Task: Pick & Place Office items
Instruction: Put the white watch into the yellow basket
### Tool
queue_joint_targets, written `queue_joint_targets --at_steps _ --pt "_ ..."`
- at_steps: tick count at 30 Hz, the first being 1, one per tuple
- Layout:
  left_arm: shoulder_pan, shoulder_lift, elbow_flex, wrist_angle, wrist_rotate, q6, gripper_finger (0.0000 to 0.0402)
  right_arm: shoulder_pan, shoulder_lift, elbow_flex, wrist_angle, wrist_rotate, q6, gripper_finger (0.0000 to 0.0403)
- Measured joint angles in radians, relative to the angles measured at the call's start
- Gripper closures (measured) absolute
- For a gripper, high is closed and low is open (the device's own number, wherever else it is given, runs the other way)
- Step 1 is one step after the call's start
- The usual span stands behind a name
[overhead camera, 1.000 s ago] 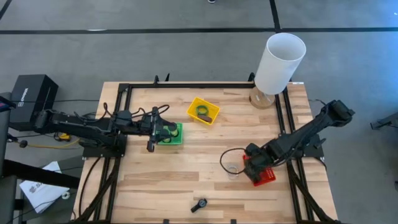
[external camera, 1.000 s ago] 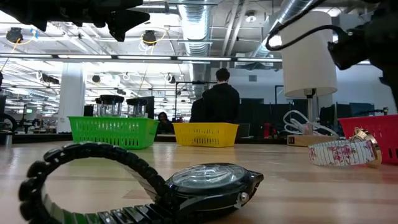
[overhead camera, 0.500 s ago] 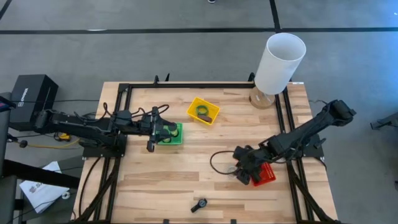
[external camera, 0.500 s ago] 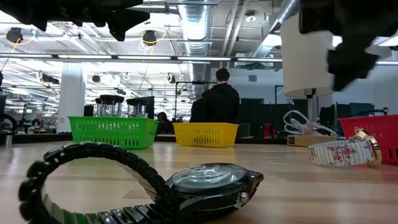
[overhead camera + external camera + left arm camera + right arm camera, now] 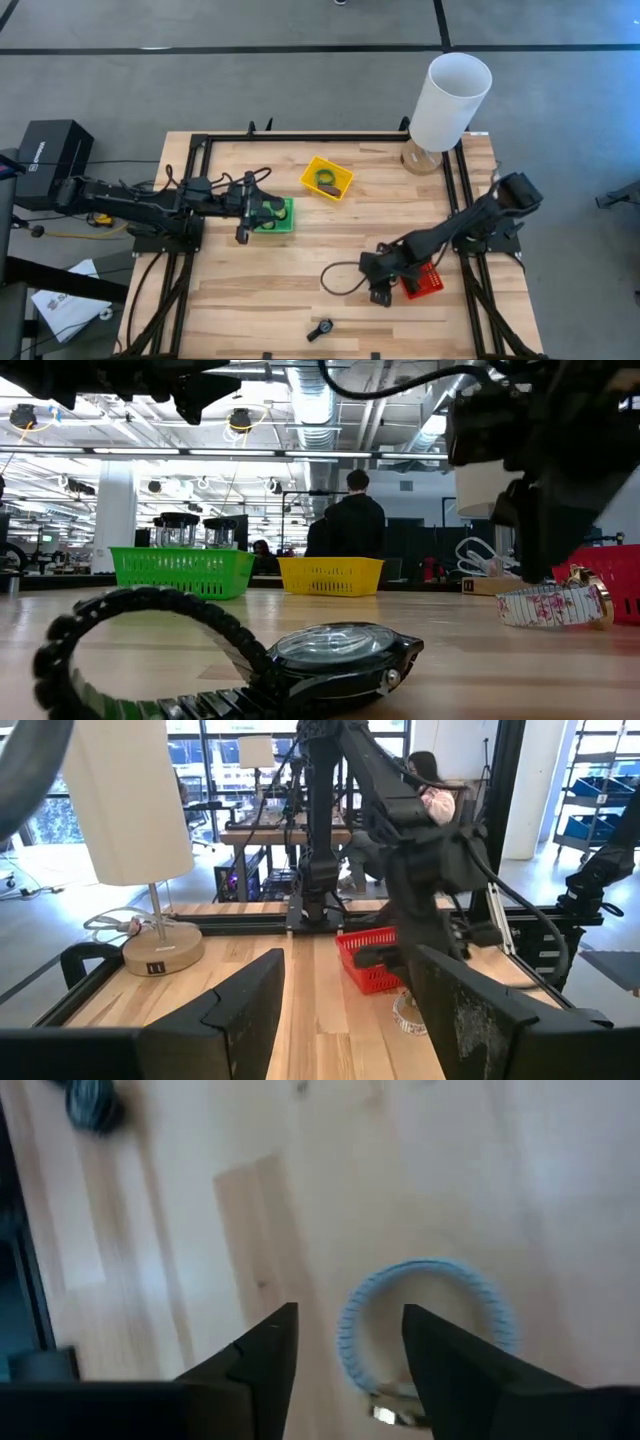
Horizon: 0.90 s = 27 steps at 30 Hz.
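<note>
The right end effector was seen part open over a pale banded watch at the desk's lower right; nothing was gripped. The left end effector was held open, empty, above the green tray.

bright even light, blurred right wrist view

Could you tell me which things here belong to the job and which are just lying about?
Job: floral-band watch, under the open right gripper; black watch; green ring in the yellow basket.
Lying about: green basket, below the idle left gripper; red basket; lamp.
</note>
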Motion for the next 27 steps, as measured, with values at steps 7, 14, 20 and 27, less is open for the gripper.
queue_joint_targets --at_steps 7,14,20,27 --pt "0.0 0.0 0.0 0.01 0.0 0.0 0.0188 -0.004 0.121 0.077 -0.009 -0.066 -0.035 0.0251" --pt "0.0 0.0 0.0 0.018 0.0 0.0 0.0188 -0.011 0.209 0.16 -0.125 -0.063 -0.035 0.0268" --pt "0.0 0.0 0.0 0.024 0.0 0.0 0.0188 -0.011 0.247 0.196 -0.164 -0.064 -0.048 0.0283" --pt "0.0 0.0 0.0 0.027 0.0 0.0 0.0188 -0.038 0.249 0.198 -0.168 -0.072 0.003 0.0284"
